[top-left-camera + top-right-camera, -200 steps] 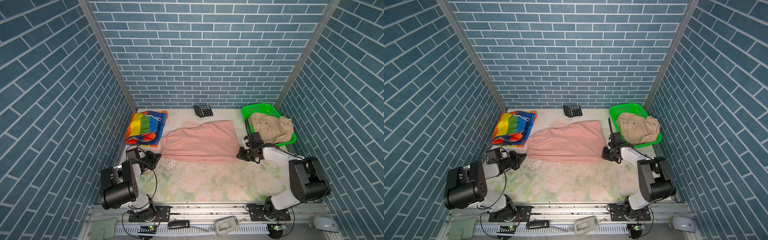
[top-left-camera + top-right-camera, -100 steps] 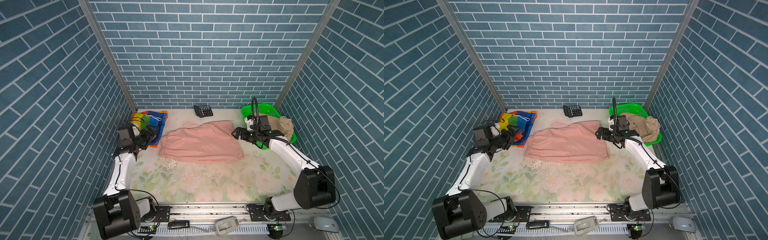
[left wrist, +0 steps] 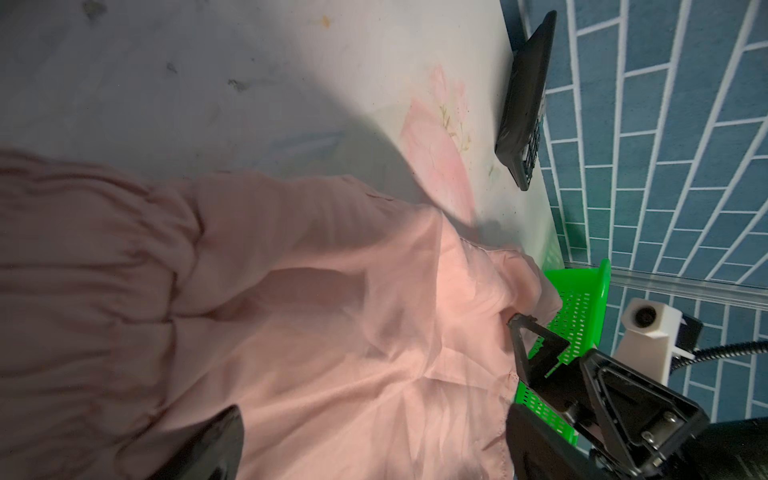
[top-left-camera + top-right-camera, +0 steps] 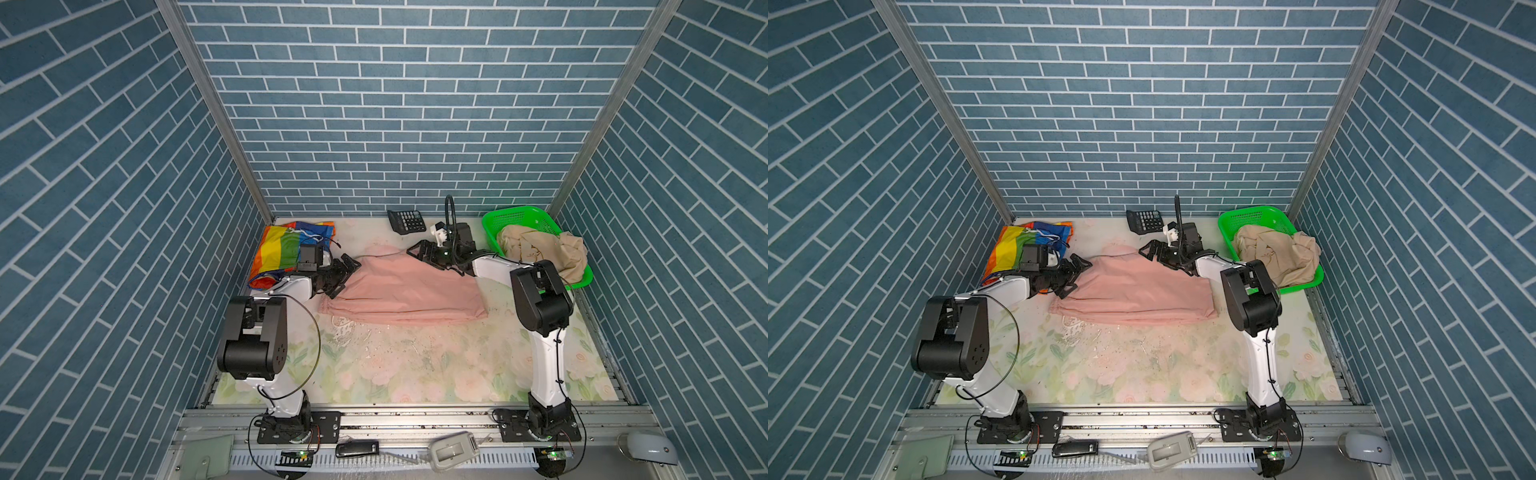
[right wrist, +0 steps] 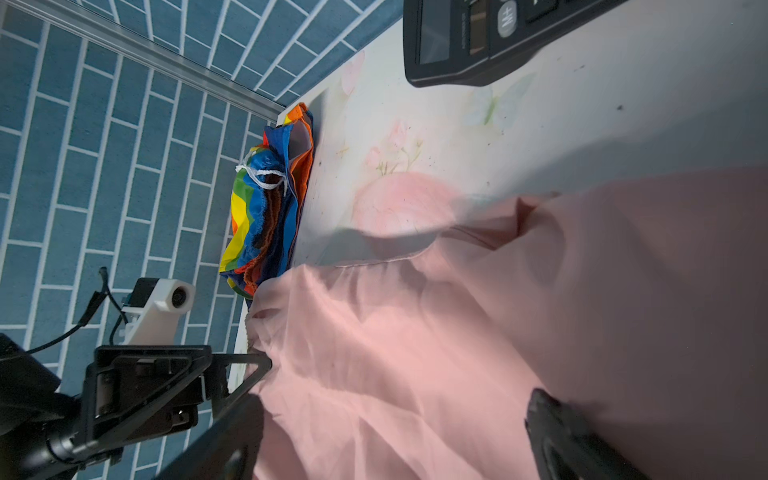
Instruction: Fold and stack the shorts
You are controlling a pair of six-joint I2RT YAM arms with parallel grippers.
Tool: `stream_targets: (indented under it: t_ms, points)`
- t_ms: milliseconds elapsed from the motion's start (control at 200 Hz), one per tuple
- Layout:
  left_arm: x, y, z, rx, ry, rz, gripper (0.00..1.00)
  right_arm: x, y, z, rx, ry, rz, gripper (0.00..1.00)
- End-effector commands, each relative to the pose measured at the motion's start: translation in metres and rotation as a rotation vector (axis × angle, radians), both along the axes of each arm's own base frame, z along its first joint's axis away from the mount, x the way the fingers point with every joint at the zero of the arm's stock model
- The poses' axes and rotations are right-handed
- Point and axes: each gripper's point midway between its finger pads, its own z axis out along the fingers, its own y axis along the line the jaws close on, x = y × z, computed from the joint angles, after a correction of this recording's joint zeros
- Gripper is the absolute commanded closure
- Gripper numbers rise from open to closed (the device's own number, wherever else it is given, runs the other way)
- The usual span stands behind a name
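Note:
The pink shorts [image 4: 403,291] [image 4: 1133,293] lie flat mid-table in both top views. My left gripper [image 4: 347,276] [image 4: 1077,276] is open at their gathered left end, and its fingers [image 3: 216,444] straddle pink cloth [image 3: 291,311] without holding it. At the middle of their far edge my right gripper [image 4: 426,257] [image 4: 1156,255] is also open, with its fingers [image 5: 557,436] apart over the cloth [image 5: 457,332]. The rainbow shorts [image 4: 286,249] [image 4: 1021,245] [image 5: 266,216] lie folded at the back left. The beige shorts [image 4: 540,249] [image 4: 1275,253] sit crumpled in the basket.
The green mesh basket [image 4: 519,216] [image 4: 1254,218] [image 3: 582,303] stands at the back right corner. A black calculator [image 4: 407,220] [image 4: 1144,220] [image 3: 528,95] [image 5: 478,37] leans by the back wall. Blue brick walls close three sides. The floral table front [image 4: 415,365] lies bare.
Both arms have swung from the near corners of the pink shorts up and back, the left to their left end and the right to the middle of their far edge. Both grippers now stand open. The shorts lie about where they were.

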Motion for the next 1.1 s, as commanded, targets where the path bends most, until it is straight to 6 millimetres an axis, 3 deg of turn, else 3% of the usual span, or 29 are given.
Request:
stream_targets:
  t_ms: [0, 200, 440, 555, 645, 755, 785, 800, 870, 995, 1075, 1095]
  points:
    - [-0.004, 0.020, -0.018, 0.040, 0.018, 0.041, 0.00, 0.027, -0.003, -0.001, 0.045, -0.038, -0.024, 0.01]
    - [-0.040, 0.051, -0.065, 0.017, 0.113, 0.118, 0.00, 0.053, -0.035, -0.035, 0.032, -0.008, -0.077, 0.01]
    - [-0.073, 0.070, -0.083, 0.032, 0.165, 0.150, 0.00, 0.077, -0.079, -0.052, 0.013, 0.013, -0.141, 0.01]
    - [-0.075, 0.071, -0.080, 0.039, 0.163, 0.146, 0.00, 0.083, -0.096, -0.042, -0.019, -0.007, -0.153, 0.01]
    - [-0.072, 0.073, -0.068, 0.055, 0.143, 0.147, 0.00, 0.083, -0.100, -0.013, -0.031, -0.060, -0.150, 0.01]
    - [-0.067, 0.070, -0.044, 0.076, 0.099, 0.127, 0.00, 0.068, -0.085, 0.028, -0.018, -0.135, -0.109, 0.01]
    - [-0.058, 0.068, -0.027, 0.083, 0.061, 0.112, 0.00, 0.063, -0.078, 0.031, -0.018, -0.144, -0.092, 0.01]
    - [-0.055, 0.067, -0.021, 0.087, 0.048, 0.107, 0.00, 0.059, -0.074, 0.047, -0.008, -0.173, -0.083, 0.01]
    - [-0.048, 0.059, 0.007, 0.111, -0.001, 0.080, 0.00, 0.045, -0.050, 0.063, 0.018, -0.215, -0.042, 0.01]
    - [-0.034, 0.045, 0.050, 0.154, -0.096, 0.060, 0.00, 0.026, -0.004, 0.070, 0.087, -0.242, 0.015, 0.01]
    - [-0.022, 0.037, 0.052, 0.122, -0.105, 0.053, 0.01, 0.018, 0.025, 0.074, 0.154, -0.248, 0.044, 0.01]
    - [-0.019, 0.036, 0.050, 0.111, -0.100, 0.053, 0.00, 0.017, 0.033, 0.058, 0.153, -0.226, 0.052, 0.01]
